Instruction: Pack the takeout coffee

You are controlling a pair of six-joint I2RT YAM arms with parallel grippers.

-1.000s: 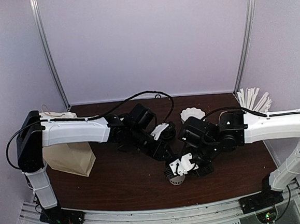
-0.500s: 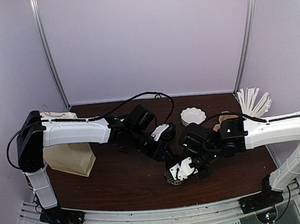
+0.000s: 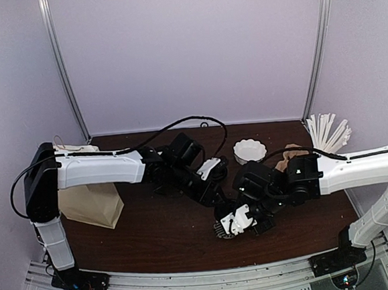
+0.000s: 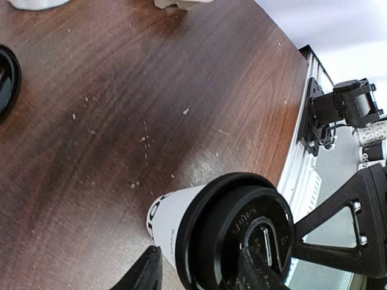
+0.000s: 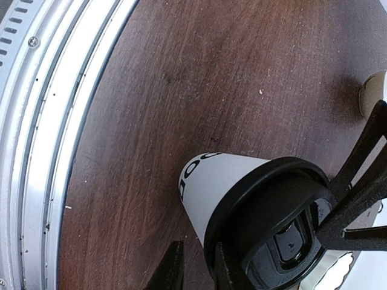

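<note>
The takeout coffee cup [image 5: 208, 178] stands upright on the dark wooden table [image 3: 154, 235], at about 6 o'clock of the tabletop and close to the near edge. Its black lid [image 4: 239, 226] sits on the rim. Dark block letters show low on the white wall.

Both arms meet over it. The left gripper [image 4: 202, 266] comes in from about 10 o'clock. In its wrist view one finger [image 4: 145, 275] lies just beside the white wall and the other crosses in front of the lid top. The jaws stand partly apart, and I cannot tell whether they press on the cup or only hang around its top.

The right gripper [image 5: 198, 260] comes in from about 3 o'clock. Its jaws stand narrowly apart at the lid's edge, with one finger [image 5: 172, 269] clear of the wall and the other dark against the rim. I cannot tell whether anything is pinched between them. In each wrist view the other arm's black finger frame shows at 3 o'clock of the lid.

A brown paper bag [image 3: 91, 203] stands at 9 o'clock under the left arm. A white bowl [image 3: 249, 150] sits at 1 o'clock, and white sticks [image 3: 327, 131] fan up at 2 o'clock
</note>
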